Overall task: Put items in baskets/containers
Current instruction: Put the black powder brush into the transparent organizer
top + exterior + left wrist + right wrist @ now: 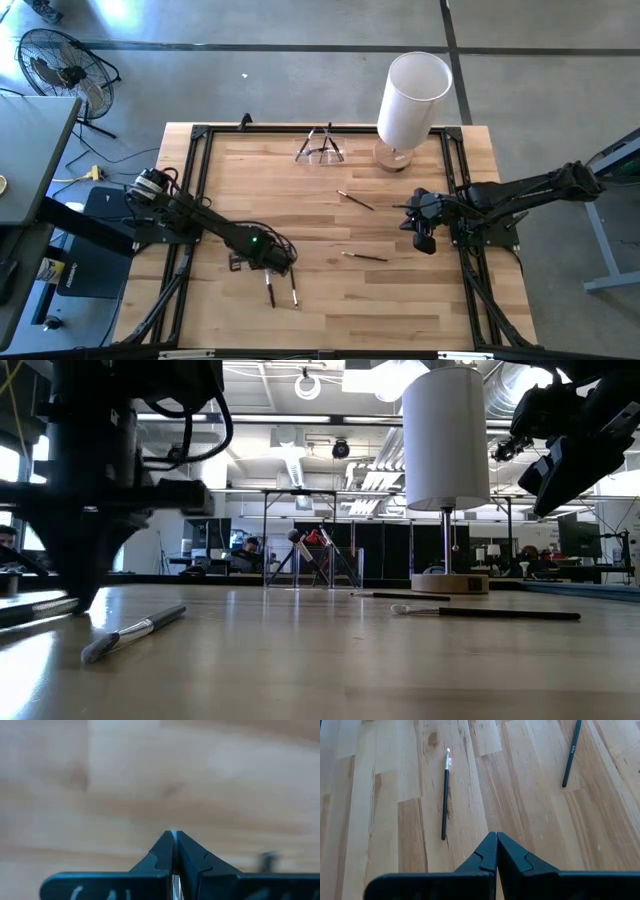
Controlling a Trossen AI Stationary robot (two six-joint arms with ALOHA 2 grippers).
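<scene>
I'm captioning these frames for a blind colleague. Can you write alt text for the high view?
Seen from above, the left hand is shut low over the wooden table beside two makeup brushes. The right hand waits shut at the right edge. Two more brushes lie mid-table, and a clear holder of brushes stands beside a tall white cylinder.

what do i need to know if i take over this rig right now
Left gripper: shut, low at the table's near left. A pale sliver shows between its tips, possibly a brush; cannot confirm.
Right gripper: shut, empty, waiting above the table's right side.
Done: several brushes stand in the clear holder at the far edge.
Left: four loose brushes on the table. The near-left brush and its neighbour brush lie by the left gripper. The centre brush and the near-centre brush lie closer to the right arm.
</scene>
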